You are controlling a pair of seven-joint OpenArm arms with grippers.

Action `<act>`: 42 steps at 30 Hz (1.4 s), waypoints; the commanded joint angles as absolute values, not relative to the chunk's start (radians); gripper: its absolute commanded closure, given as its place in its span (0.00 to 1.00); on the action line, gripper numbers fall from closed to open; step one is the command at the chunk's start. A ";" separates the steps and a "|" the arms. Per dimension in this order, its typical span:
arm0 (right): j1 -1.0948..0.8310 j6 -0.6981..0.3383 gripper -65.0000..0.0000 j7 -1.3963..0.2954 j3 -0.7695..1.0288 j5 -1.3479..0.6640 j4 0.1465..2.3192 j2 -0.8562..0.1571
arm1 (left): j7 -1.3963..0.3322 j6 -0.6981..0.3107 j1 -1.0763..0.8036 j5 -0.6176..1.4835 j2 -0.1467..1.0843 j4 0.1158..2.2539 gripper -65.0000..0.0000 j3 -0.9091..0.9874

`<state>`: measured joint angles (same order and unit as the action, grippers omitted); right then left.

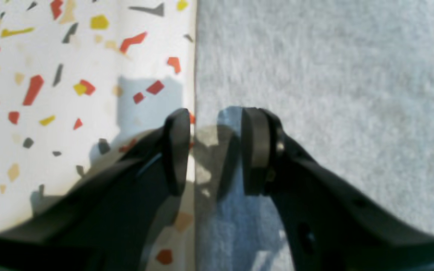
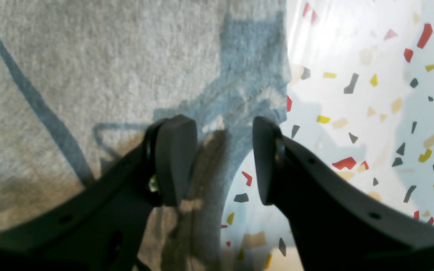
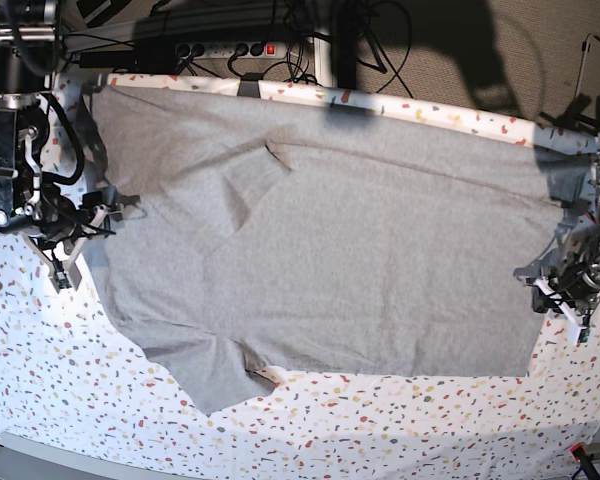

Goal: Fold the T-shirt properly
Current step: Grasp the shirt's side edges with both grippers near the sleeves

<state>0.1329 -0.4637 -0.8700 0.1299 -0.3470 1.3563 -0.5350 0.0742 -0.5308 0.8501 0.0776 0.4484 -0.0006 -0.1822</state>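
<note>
Both tools, left and right, apparently straddle T-shirt edges, open.

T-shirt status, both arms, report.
Left gripper and right gripper open, each straddling a shirt edge. T-shirt on table, partly folded. Nothing blocking.

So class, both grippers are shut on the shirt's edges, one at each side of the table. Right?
Not quite. Both wrist views show the left gripper and right gripper open, each straddling an edge of the shirt, one at each side of the table.
</note>
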 commanded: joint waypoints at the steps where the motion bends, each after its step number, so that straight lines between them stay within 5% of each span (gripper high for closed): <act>1: 0.155 -0.464 0.56 -0.858 0.137 -0.352 1.372 -0.557 | 0.092 -0.532 0.881 0.097 0.463 0.000 0.67 -0.179; 13: 0.155 -0.465 0.56 -0.858 0.137 -0.352 1.374 -0.559 | 0.010 -0.612 0.881 0.124 0.420 0.000 0.67 -0.179; 22: 0.155 -0.497 0.56 -0.857 0.137 -0.352 1.374 -0.562 | 0.122 -0.532 0.882 0.124 0.431 0.000 1.00 -0.179; 37: 0.173 -0.577 0.55 -0.698 0.137 -0.323 1.374 -0.557 | 0.188 -0.500 0.883 0.125 0.443 0.000 1.00 -0.179; 42: 0.284 -0.576 0.45 -0.698 0.133 -0.306 1.356 -0.523 | 0.187 -0.500 0.883 0.125 0.443 0.000 1.00 -0.179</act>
<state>0.2592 -0.5739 -0.7193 0.1272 -0.2962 1.3422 -0.5056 0.1589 -0.5003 0.8482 0.1127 0.4290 -0.0006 -0.1822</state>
